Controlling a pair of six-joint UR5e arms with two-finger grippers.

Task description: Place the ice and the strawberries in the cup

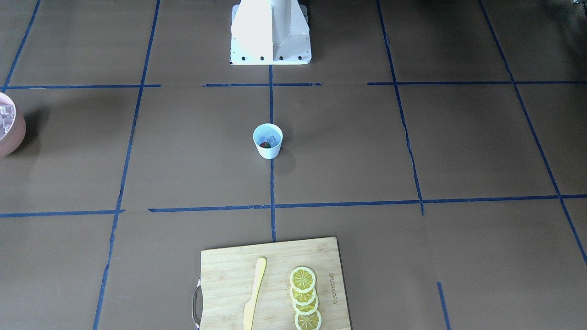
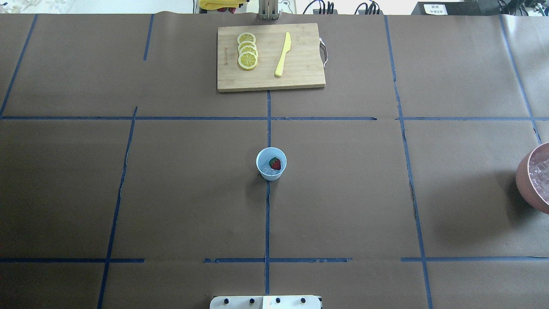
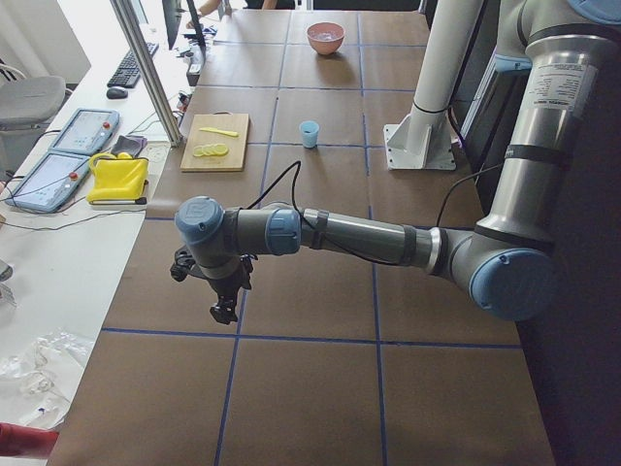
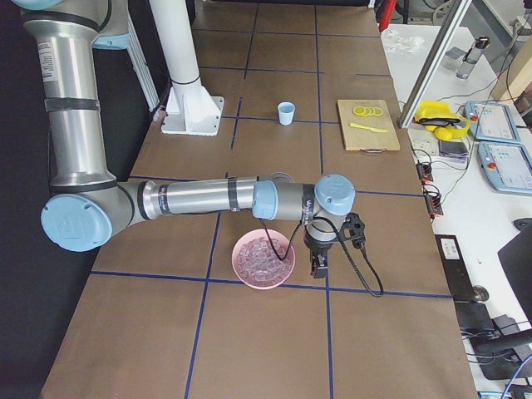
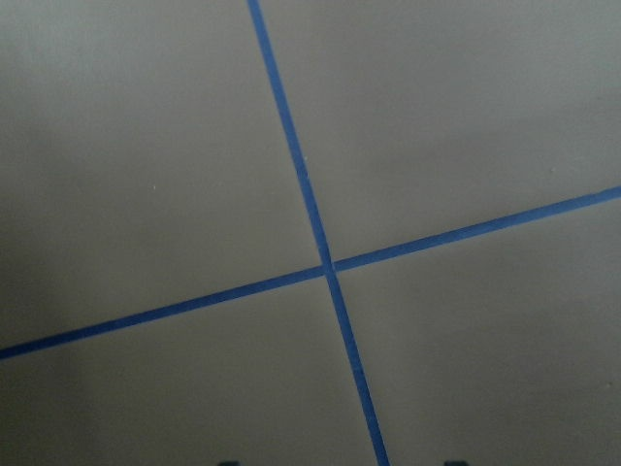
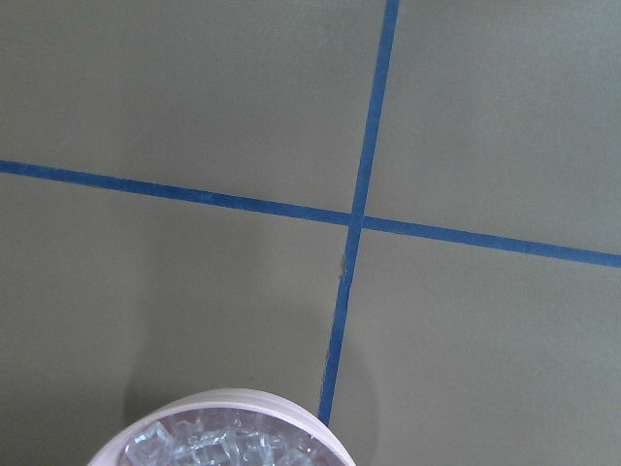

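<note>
- Fingers: the left gripper (image 3: 225, 313) and right gripper (image 4: 318, 268) are showing you too little; clenched or released, cannot tell.
- The cup (image 2: 271, 163) is standing upright, holding your strawberry (image 2: 275, 163) and ice (image 1: 271, 139).

Brown tabletop (image 2: 171, 193) divided in a grid by blue tape lines (image 2: 267, 214), small white cup (image 2: 271, 163) upright at its middle on a tape line, wooden cutting board (image 2: 304, 74) at the edge far from the robot, pink bowl (image 2: 523, 180) at the robot's right end, white robot base (image 1: 270, 36) at the near edge.
</note>
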